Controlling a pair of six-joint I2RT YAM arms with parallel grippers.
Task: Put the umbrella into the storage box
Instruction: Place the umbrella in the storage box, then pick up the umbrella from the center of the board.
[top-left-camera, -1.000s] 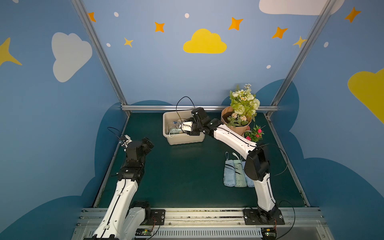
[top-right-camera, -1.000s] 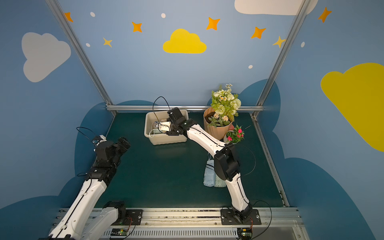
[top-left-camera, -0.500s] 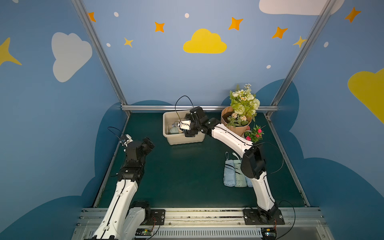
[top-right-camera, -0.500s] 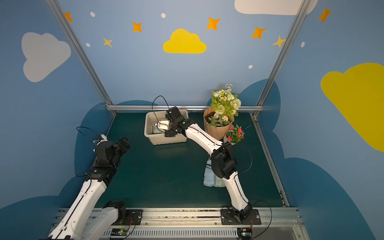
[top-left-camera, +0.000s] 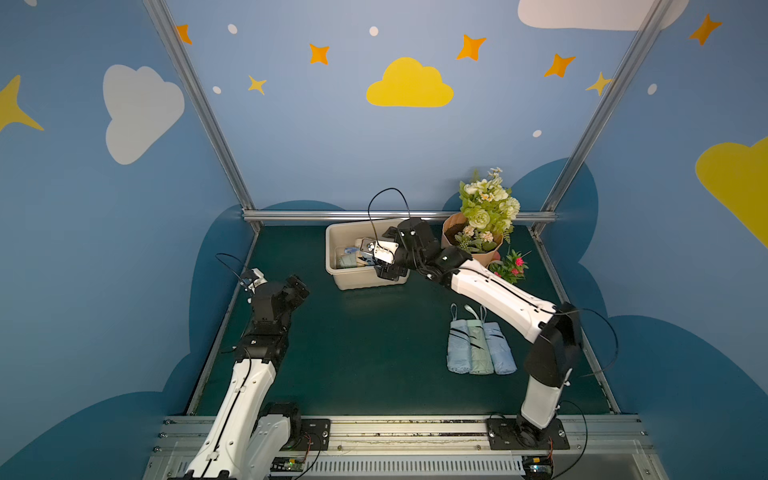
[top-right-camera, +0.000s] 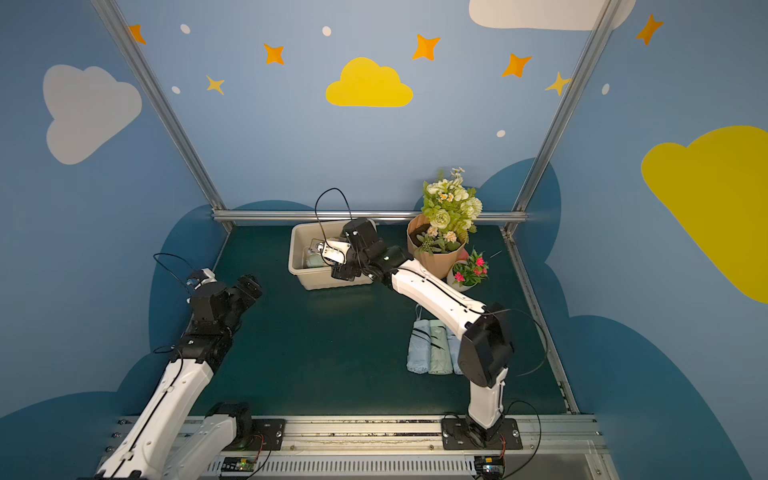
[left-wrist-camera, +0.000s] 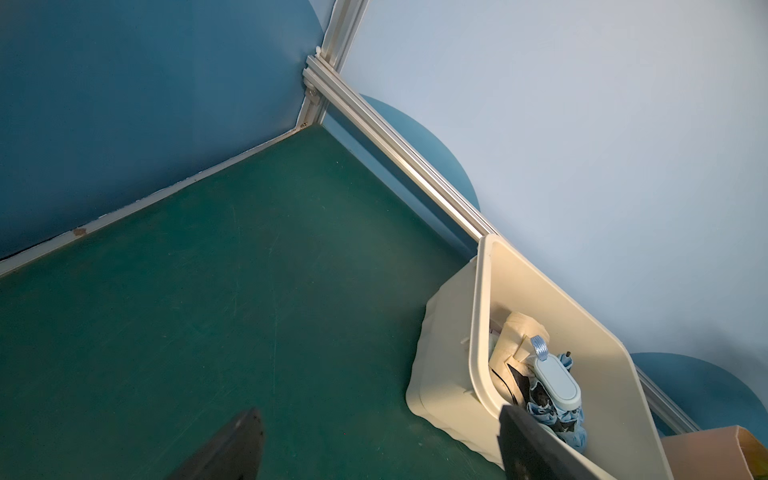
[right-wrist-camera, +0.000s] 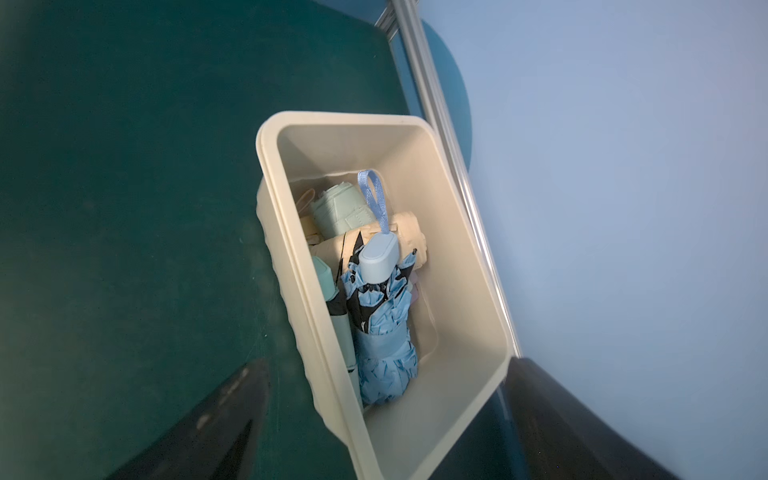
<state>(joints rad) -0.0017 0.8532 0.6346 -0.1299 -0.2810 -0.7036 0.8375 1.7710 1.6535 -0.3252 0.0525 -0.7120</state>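
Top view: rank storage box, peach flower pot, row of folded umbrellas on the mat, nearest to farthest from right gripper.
1. storage box: right gripper is over it, at the back.
2. peach flower pot: back right corner.
3. row of folded umbrellas: front right.

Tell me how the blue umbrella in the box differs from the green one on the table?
The blue umbrella is in the box; the green umbrella is on the table. The blue umbrella looks ruffled; the green umbrella is wrapped smooth. Both are folded, with loop straps.
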